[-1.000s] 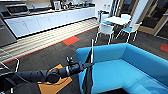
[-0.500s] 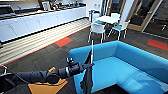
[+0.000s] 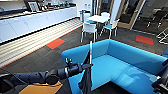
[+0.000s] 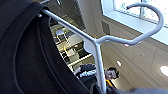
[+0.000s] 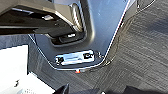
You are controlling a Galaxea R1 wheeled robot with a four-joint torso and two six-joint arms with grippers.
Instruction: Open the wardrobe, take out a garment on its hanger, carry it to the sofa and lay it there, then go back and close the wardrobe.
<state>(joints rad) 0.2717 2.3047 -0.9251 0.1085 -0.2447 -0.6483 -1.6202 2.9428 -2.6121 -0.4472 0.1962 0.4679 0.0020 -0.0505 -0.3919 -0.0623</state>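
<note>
In the head view my left arm reaches in from the left, and the left gripper [image 3: 85,67] is shut on the thin white hanger [image 3: 90,51], which stands upright. The black garment [image 3: 86,81] hangs from it, just in front of the near arm of the bright blue sofa [image 3: 130,58]. Seen from the left wrist, the hanger's hook and neck [image 4: 100,42] rise beside the black fabric [image 4: 22,55]. The right arm [image 3: 162,83] is out of the head view.
A white table [image 3: 98,18] with white chairs [image 3: 89,28] stands behind the sofa. A long white counter [image 3: 37,21] runs along the left wall. Grey carpet with red tiles [image 3: 55,43] lies between them. A person [image 4: 110,73] shows in the left wrist view.
The whole head view has shifted, so the camera has moved: the sofa now sits nearer and more central. The left gripper still holds the hanger and garment the same way.
</note>
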